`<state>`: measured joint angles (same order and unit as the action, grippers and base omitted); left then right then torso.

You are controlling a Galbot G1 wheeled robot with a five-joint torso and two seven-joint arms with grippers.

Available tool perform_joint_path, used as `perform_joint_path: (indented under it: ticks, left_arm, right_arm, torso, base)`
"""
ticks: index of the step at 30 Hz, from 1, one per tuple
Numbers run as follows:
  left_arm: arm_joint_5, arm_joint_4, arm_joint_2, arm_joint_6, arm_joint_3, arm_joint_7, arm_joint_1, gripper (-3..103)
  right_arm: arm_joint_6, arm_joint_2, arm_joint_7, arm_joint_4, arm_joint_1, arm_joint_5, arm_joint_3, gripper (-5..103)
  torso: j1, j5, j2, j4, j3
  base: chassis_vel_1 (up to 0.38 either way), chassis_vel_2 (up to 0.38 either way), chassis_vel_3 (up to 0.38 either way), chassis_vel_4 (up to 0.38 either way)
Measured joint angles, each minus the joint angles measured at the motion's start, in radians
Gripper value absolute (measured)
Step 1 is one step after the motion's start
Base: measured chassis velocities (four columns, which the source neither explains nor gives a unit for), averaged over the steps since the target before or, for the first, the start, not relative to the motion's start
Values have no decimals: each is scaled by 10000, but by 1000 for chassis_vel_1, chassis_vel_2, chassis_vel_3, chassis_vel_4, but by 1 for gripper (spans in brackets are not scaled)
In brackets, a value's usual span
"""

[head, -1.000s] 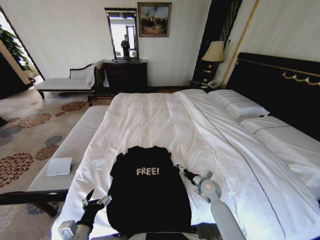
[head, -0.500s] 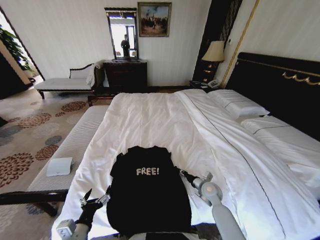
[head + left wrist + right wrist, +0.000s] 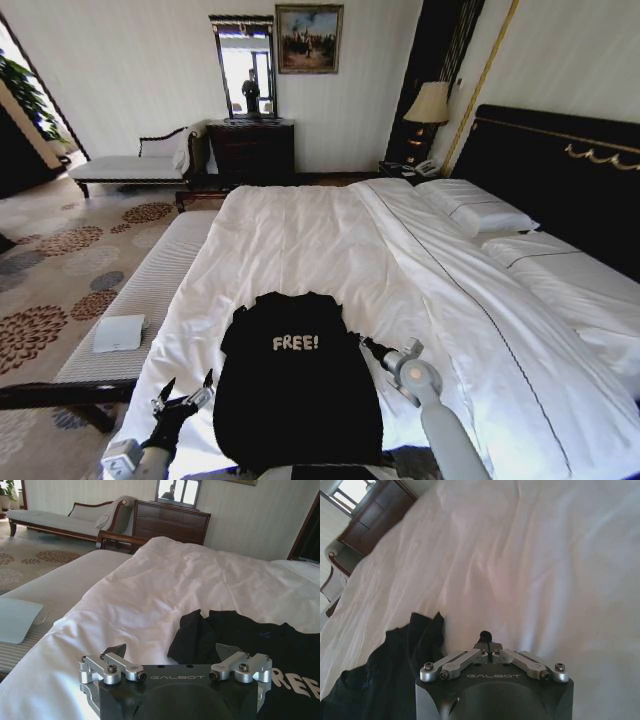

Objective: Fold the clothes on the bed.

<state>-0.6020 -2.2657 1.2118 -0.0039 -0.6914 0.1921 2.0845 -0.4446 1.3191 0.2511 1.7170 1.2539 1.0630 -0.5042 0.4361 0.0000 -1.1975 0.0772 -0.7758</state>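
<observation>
- Lying flat on the white bed [image 3: 300, 240], the black T-shirt [image 3: 297, 395] sat between both hands.
- The left hand [image 3: 183, 394] hovered just beside its left edge, fingers spread apart.
- The right hand [image 3: 366, 343] was beside its right sleeve, fingers together, holding nothing.

T-shirt [image 3: 298, 392]: matt black soft cloth, white printed lettering. Bed [image 3: 300, 240] linen: white cloth, smooth but creased. Headboard [image 3: 560, 175]: dark glossy wood, gold trim. Left gripper [image 3: 175, 655] and right gripper [image 3: 487, 637]: brushed silver metal links, matt black body. Bench [image 3: 140, 300]: pale ribbed fabric.
</observation>
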Motion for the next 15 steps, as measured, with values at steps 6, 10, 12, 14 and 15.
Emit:
perform_joint_path:
  ticks: [6,10,12,14,15]
  left_arm:
    - [-25,19,2,-6,4,-11,-42,100]
    - [-85,-2,2,-19,-43,-23,-38,100]
    - [-114,-3,5,-23,-76,-29,-32,100]
    - [-168,-3,23,-35,-137,-44,-18,100]
    - [-193,7,36,-40,-161,-55,-15,100]
  right_arm:
    - [883,-32,-429,80,-49,-1125,-6,0]
    - [1048,-57,-543,46,13,-1688,10,0]
    - [1046,-61,-543,75,88,-1854,8,0]
    - [1031,-61,-544,153,293,-2130,-14,0]
    - [1011,-60,-546,225,449,-2246,-23,0]
  torso:
    - [0,0,0,-2,0]
    - [0,1,0,-2,0]
    - [0,0,0,-2,0]
    - [0,0,0,-1,0]
    - [0,0,0,-1,0]
  base:
    - [0,0,0,0]
    - [0,0,0,0]
    - [0,0,0,0]
    - [0,0,0,0]
    - [0,0,0,0]
